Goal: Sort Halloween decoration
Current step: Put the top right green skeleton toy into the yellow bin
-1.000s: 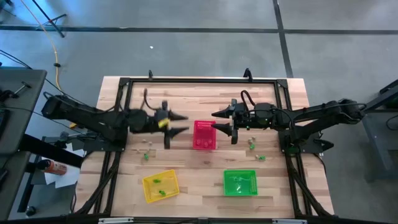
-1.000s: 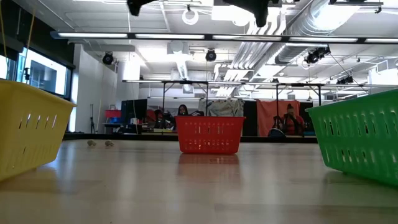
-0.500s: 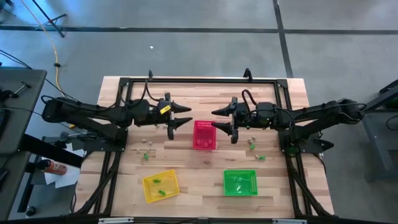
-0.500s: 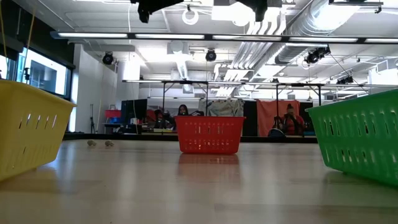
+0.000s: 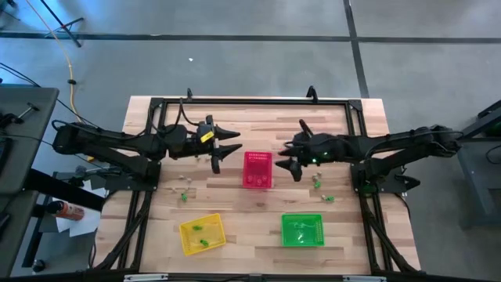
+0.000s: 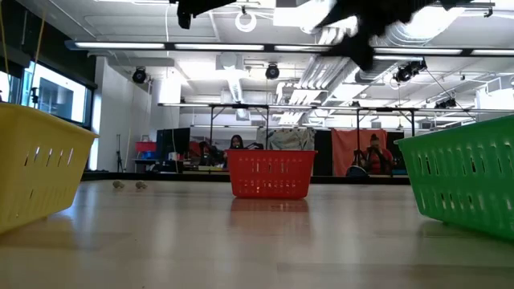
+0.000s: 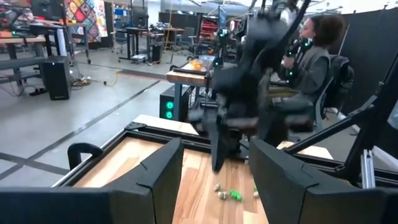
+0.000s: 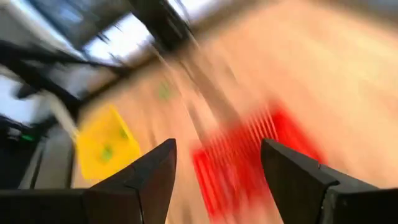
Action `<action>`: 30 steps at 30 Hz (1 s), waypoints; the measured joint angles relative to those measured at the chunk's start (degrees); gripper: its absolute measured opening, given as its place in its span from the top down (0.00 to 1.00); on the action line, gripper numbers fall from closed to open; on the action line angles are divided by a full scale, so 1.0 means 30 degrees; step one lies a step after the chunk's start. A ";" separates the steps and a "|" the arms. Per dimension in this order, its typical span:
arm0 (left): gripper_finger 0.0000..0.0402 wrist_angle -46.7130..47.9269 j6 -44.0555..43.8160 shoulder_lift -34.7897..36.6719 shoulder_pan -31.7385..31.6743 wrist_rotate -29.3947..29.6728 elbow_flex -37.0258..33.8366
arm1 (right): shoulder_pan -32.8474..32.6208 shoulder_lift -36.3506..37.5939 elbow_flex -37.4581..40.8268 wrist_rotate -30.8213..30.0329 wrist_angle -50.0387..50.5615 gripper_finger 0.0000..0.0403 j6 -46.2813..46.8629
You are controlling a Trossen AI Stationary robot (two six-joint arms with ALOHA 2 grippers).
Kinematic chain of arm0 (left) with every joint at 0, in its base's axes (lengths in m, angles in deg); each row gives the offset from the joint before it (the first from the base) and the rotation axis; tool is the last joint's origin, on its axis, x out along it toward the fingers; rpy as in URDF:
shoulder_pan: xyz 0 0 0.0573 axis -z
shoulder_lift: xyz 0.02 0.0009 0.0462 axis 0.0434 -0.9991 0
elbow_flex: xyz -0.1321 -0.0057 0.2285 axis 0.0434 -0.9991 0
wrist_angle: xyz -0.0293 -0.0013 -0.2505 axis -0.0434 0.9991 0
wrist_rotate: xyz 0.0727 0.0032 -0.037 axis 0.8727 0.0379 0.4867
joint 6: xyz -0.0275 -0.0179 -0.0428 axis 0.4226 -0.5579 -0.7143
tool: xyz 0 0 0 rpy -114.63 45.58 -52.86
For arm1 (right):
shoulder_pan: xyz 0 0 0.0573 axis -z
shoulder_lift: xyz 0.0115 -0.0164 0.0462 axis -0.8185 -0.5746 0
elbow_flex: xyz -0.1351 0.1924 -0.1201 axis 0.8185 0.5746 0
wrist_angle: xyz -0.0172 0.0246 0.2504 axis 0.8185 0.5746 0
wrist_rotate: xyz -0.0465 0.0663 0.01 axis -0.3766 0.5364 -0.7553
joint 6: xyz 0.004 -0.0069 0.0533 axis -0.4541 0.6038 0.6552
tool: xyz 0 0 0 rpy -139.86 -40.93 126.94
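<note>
The Halloween decoration lies as tiny trinkets on the wooden table. A pale and green cluster [image 5: 185, 188] lies at the left and another [image 5: 319, 186] at the right, also seen past my left fingers [image 7: 229, 194]. My left gripper [image 5: 232, 146] hangs open above the table, left of the red basket [image 5: 257, 169]. My right gripper [image 5: 286, 153] hangs open just right of that basket, tipped down toward it [image 8: 249, 163]. Neither holds anything.
A yellow basket [image 5: 202, 233] and a green basket [image 5: 302, 229] stand near the front edge, each with small green pieces inside. A black frame [image 5: 250, 100] runs round the table. Two pale trinkets [image 6: 128, 185] lie left of the red basket [image 6: 271, 173].
My left gripper has swung toward the table's far edge, then kept still. My right gripper has tipped its fingers downward and rolled over the last half second, staying beside the red basket. Both remain open.
</note>
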 joint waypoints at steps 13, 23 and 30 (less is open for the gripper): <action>0.57 0.0165 -0.0007 0.0000 0.0000 0.1411 0.0000 | -0.0525 -0.1635 0.0007 0.1101 1.5729 0.44 1.6890; 0.57 0.0347 -0.0007 0.0000 0.0000 0.1341 0.0000 | -0.1923 -0.4106 0.0007 0.2694 1.6547 0.44 1.7988; 0.57 0.0405 -0.0007 0.0000 0.0000 0.1333 0.0000 | -0.1499 -0.5304 0.1036 0.3477 1.4635 0.44 1.7891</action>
